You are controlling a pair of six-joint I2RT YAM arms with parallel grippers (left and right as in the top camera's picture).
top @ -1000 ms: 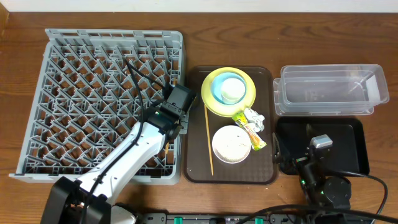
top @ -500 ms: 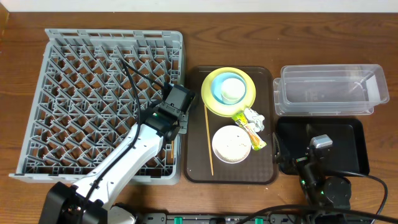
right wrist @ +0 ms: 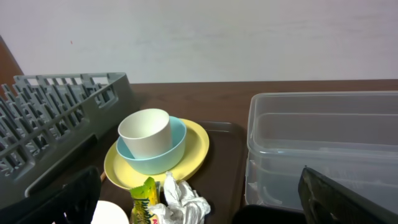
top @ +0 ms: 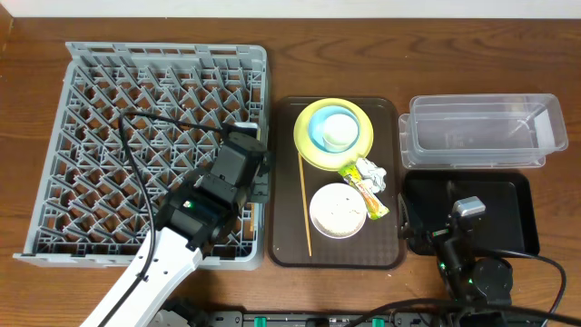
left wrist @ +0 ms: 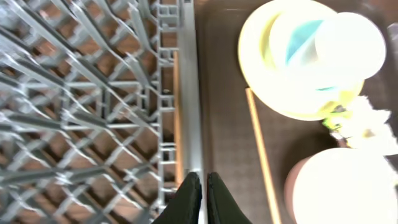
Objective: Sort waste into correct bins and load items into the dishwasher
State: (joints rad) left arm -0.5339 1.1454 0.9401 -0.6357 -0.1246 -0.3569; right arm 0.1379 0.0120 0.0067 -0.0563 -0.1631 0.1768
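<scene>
My left gripper (left wrist: 200, 198) is shut with nothing in it, hanging over the right rim of the grey dishwasher rack (top: 136, 109). One chopstick (left wrist: 176, 118) lies inside the rack along that rim. A second chopstick (top: 304, 204) lies on the brown tray. The yellow plate (top: 313, 150) carries the light blue bowl (top: 317, 125) with the white cup (top: 339, 130) in it. In front of them are the white bowl (top: 338, 210), the snack wrapper (top: 365, 193) and the paper scrap (top: 372, 171). My right gripper (right wrist: 199, 186) stands open, low over the black tray (top: 508, 195).
The clear tub (top: 481, 132) stands behind the black tray at the right. The brown serving tray (top: 290, 245) lies between the rack and the bins. My left arm (top: 182, 236) crosses the rack's front right corner.
My left arm has risen, its gripper shifting a little to the left and staying shut. The right arm has not moved.
</scene>
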